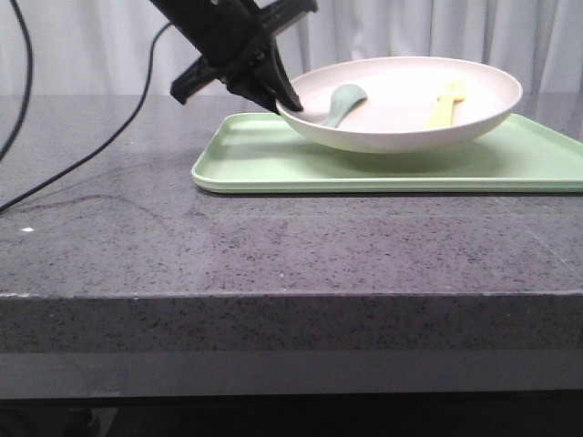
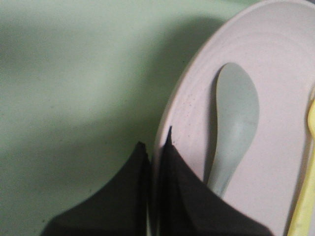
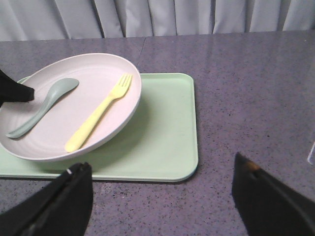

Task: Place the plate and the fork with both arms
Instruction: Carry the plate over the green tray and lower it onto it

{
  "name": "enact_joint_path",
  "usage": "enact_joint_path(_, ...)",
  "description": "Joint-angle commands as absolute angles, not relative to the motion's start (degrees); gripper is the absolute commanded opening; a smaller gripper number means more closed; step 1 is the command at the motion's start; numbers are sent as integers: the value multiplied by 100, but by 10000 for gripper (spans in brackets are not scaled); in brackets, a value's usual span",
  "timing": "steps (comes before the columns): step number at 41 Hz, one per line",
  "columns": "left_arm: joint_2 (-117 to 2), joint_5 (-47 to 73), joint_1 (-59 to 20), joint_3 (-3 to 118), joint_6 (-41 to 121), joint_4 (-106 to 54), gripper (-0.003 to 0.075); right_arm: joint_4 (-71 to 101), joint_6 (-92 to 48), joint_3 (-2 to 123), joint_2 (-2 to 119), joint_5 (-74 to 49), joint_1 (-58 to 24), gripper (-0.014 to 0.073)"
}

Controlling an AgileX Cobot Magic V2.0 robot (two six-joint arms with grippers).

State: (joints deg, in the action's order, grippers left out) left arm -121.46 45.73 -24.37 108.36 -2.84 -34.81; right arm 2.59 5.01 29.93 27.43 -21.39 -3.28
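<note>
Dark speckled worktop [image 1: 273, 255] carries a green tray [image 1: 264, 155]. Above it the plate [image 1: 401, 100] is held, clamped at its rim by the left claw [image 2: 156, 162]. Inside are seen the fork [image 3: 98, 114] and a spoon [image 3: 42, 108]. Released, the right claw [image 3: 162, 196] is held over the worktop.

Speckled grey table [image 1: 273, 255] under green tray [image 1: 510, 159]

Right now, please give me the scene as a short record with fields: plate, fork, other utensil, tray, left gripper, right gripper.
plate: cream-white plate held just above the tray, left rim pinched by the left gripper
fork: pale-yellow fork lying inside the plate
other utensil: teal-green spoon lying inside the plate, beside the fork
tray: light-green tray on the grey table
left gripper: left gripper shut on the plate's rim
right gripper: right gripper open, holding nothing
</note>
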Motion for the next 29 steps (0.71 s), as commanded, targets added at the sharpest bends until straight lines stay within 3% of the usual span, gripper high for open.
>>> enact_joint_path(1,-11865,4233,-2544,11105,-495,-3703,-17,201,485,3222,2806,-1700,-327,603)
enact_joint_path(29,-12001,4055,-2637,11105,-1078,-3012,-17,201,485,3222,2806,-1706,-489,603)
